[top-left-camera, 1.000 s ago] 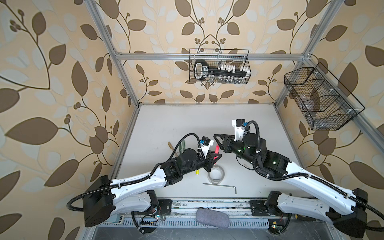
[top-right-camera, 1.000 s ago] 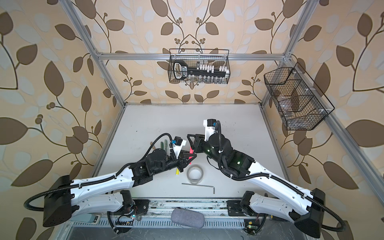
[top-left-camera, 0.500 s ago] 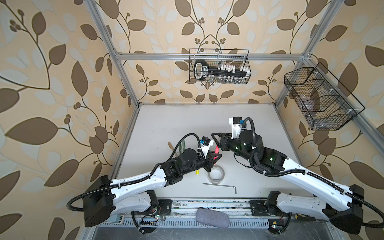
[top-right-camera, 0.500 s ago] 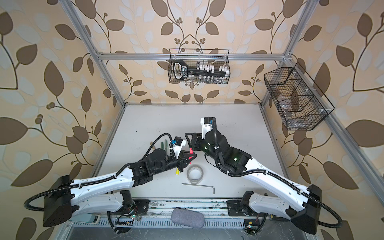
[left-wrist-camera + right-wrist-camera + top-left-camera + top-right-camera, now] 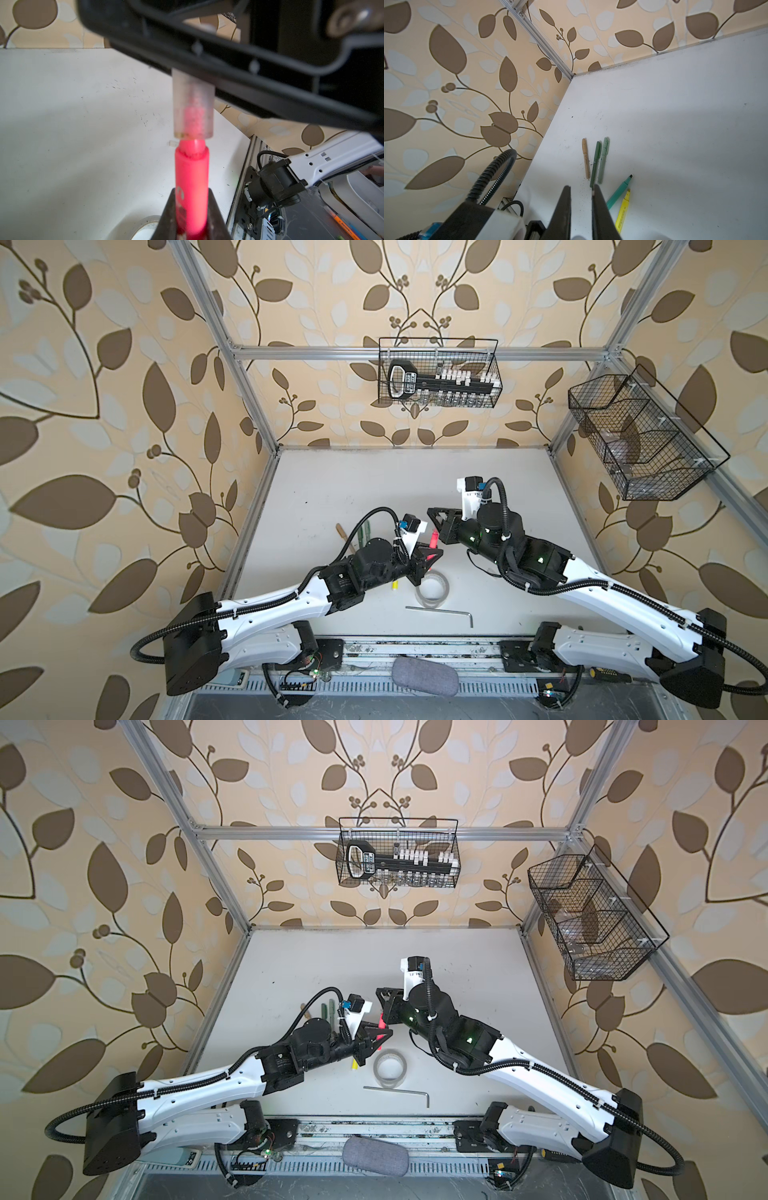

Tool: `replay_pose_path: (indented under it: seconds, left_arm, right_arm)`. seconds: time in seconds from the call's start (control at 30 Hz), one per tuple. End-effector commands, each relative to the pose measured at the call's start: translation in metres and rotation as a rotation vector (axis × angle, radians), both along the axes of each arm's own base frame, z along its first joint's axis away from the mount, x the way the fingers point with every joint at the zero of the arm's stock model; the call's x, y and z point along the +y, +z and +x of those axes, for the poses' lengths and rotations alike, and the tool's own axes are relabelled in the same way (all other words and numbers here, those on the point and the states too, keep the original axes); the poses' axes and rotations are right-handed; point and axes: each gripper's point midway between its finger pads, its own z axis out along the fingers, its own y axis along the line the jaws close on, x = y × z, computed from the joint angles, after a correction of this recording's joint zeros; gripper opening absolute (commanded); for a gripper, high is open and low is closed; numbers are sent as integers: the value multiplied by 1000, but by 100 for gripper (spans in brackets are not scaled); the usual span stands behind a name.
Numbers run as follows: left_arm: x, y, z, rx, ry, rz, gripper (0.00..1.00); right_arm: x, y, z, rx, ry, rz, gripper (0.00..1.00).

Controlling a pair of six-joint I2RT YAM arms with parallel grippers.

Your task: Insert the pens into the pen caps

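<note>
A worktop (image 5: 374, 481) is enclosed by leaf-papered walls (image 5: 124, 406). Two wire baskets are hung: the back basket (image 5: 438, 373) holds a black rack (image 5: 440, 383); the side basket (image 5: 640, 439) is hard to read. Five pens (image 5: 595, 164), one tape roll (image 5: 432, 589) and one hex key (image 5: 440, 610) are laid flat. A pink marker (image 5: 191, 182) is grasped by the left jaws; a clear cap (image 5: 193, 104), clenched in the right jaws, is held over its tip.

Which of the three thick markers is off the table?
The pink marker, gripped in the left jaws, tip inside a clear cap; the green marker and yellow marker lie uncapped on the table.
</note>
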Motion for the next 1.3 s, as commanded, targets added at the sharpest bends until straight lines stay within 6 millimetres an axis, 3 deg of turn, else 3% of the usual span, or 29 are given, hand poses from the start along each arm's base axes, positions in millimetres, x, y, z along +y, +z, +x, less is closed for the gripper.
replay_pose_path:
  seconds: [0.0, 0.13, 0.3, 0.4, 0.57, 0.87, 1.0, 1.27]
  left_arm:
    - [16, 27, 15, -76, 110, -47, 0]
    - [25, 37, 24, -111, 178, -45, 0]
    - [22, 54, 15, -123, 85, -46, 0]
    - [23, 63, 13, -70, -7, -83, 0]
    - [38, 80, 26, 0, -51, -213, 0]
    - [40, 106, 27, -28, -71, -252, 0]
    - [45, 125, 23, -63, -75, -267, 0]
    - [64, 163, 27, -164, 21, -284, 0]
  right_arm:
    - [-4, -20, -11, 31, -1, -38, 3]
    - [7, -28, -21, 27, 15, -57, 0]
    - [17, -28, -24, -10, 79, -81, 0]
    - [23, -17, -29, -57, 182, -42, 0]
    - [34, 1, -49, -143, 338, 35, 0]
    - [48, 10, -76, -188, 476, 85, 0]
    - [46, 15, -90, -230, 537, 109, 0]
    - [65, 17, -124, -295, 699, 104, 0]
